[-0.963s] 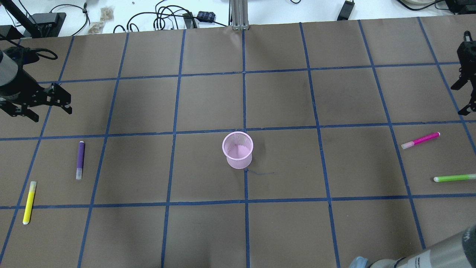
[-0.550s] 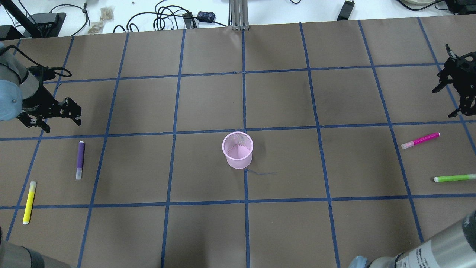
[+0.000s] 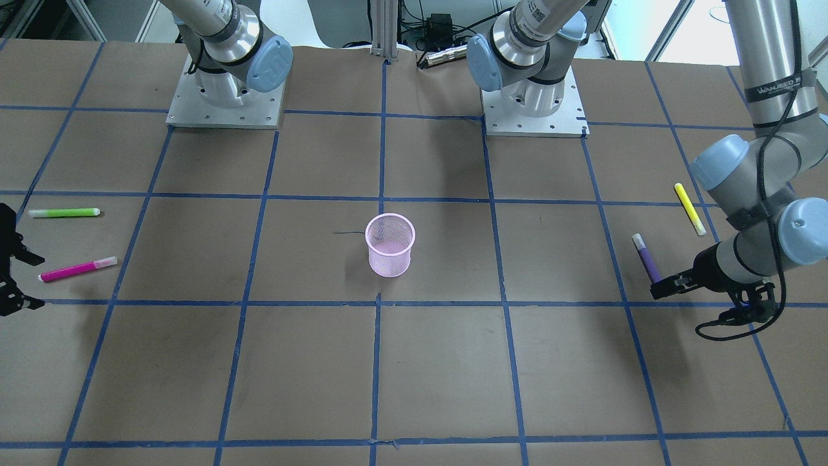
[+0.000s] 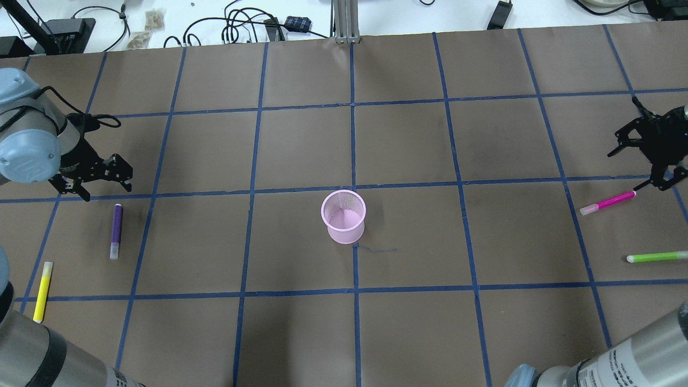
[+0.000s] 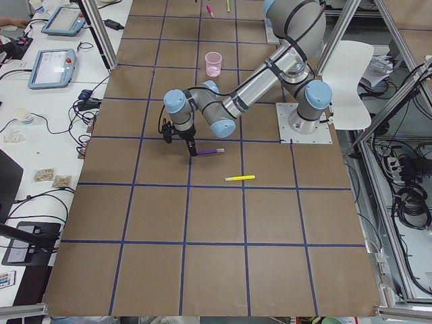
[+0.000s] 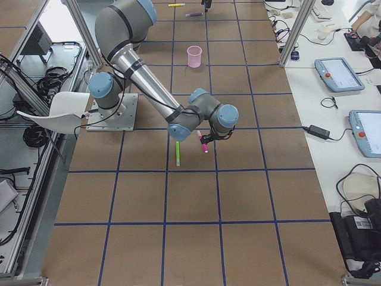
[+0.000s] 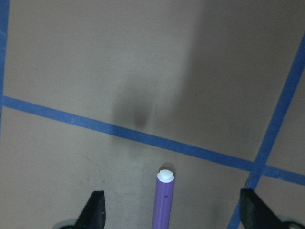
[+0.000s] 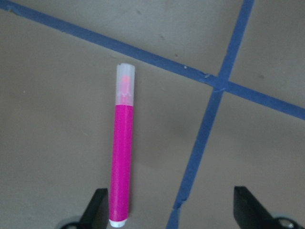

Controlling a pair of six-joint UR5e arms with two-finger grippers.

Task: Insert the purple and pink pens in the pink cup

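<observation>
1. Now the left pincer (image 4: 107, 192) is hovering released over one end of the purple pen (image 4: 116, 231).
2. The right pincer (image 4: 626, 171) is hanging released, the pink pen (image 4: 607, 202) lying off-centre by one finger.
3. Both pens are lying on the table (image 4: 408, 333), well apart from the pink cup (image 4: 343, 216).

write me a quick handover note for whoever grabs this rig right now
Left gripper: open, holding nothing, above the far end of the purple pen, which lies flat on the robot's left.
Right gripper: open, holding nothing, above one end of the pink pen, which lies flat on the robot's right.
Pink cup: upright mid-table, nothing in it.
Done: no pen grasped or inserted.
Left: grasp both pens and drop them into the cup. Leave the yellow pen and green pen alone.
</observation>
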